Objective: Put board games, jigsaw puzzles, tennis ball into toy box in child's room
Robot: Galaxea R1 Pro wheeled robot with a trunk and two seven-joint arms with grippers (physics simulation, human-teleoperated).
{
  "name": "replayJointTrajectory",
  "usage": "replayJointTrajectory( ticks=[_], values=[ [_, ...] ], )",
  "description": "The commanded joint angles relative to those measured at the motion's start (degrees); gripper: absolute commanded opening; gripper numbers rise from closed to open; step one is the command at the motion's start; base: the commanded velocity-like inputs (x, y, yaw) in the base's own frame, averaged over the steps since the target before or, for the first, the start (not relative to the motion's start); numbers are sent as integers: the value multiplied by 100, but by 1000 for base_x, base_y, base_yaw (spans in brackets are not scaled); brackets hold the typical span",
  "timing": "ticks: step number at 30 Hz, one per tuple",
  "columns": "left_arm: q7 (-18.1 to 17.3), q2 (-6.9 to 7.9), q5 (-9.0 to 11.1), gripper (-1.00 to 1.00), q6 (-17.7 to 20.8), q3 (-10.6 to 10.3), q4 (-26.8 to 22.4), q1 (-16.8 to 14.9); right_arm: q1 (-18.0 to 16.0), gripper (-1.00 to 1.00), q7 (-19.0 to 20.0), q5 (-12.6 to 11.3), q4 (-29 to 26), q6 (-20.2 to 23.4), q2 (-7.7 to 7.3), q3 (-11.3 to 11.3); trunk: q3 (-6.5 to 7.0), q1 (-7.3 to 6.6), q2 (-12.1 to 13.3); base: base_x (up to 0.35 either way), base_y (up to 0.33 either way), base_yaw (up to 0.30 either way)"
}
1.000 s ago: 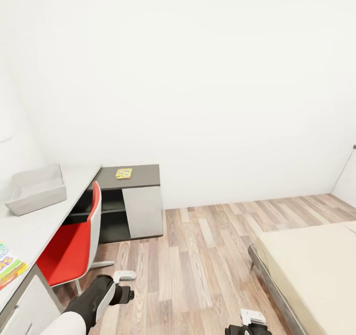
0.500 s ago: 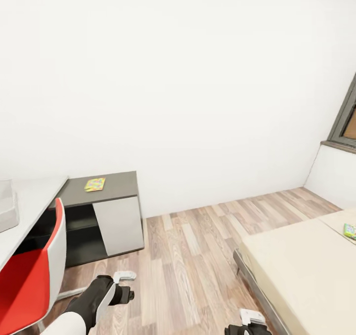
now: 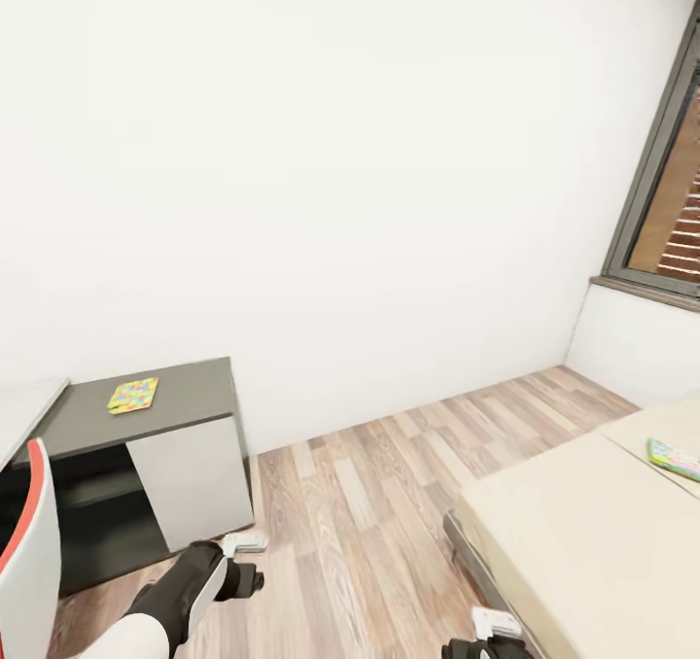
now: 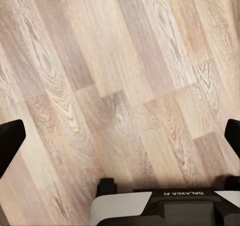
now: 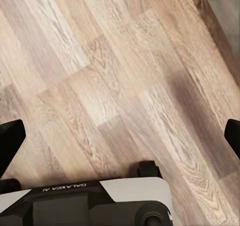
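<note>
Arms low over plank floor (image 3: 369, 503), both jaws spread, empty.

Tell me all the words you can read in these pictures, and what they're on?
"GALAXEA AI": on the dark body of the left gripper, upside down in its wrist view.
"GALAXEA AI": on the right gripper, upside down too and blurrier.
Board game on the bed: print too small to read.

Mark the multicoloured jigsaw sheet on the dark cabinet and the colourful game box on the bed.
Multicoloured jigsaw puzzle sheet (image 3: 133, 396), head view, its centre.
Colourful flat game box (image 3: 675, 460), head view, middle of its visible top.
</note>
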Motion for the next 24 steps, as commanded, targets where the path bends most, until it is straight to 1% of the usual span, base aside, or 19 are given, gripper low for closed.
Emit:
replayJointTrajectory(
  ticks=[1,12,24],
  values=[
    [-10,1,0,100,31,3,-11,-2,-2,100,-23,-40,-12,27,5,-26,-9,6,-10,332,101,-96],
    [-10,1,-4,100,31,1,-11,-2,-3,100,-23,-54,-12,-3,5,-26,-4,6,-10,332,31,-20],
    [-10,1,-3,100,31,-5,-11,-2,-4,100,-24,-59,-12,-9,11,-26,-4,6,-10,332,80,-1]
  ],
)
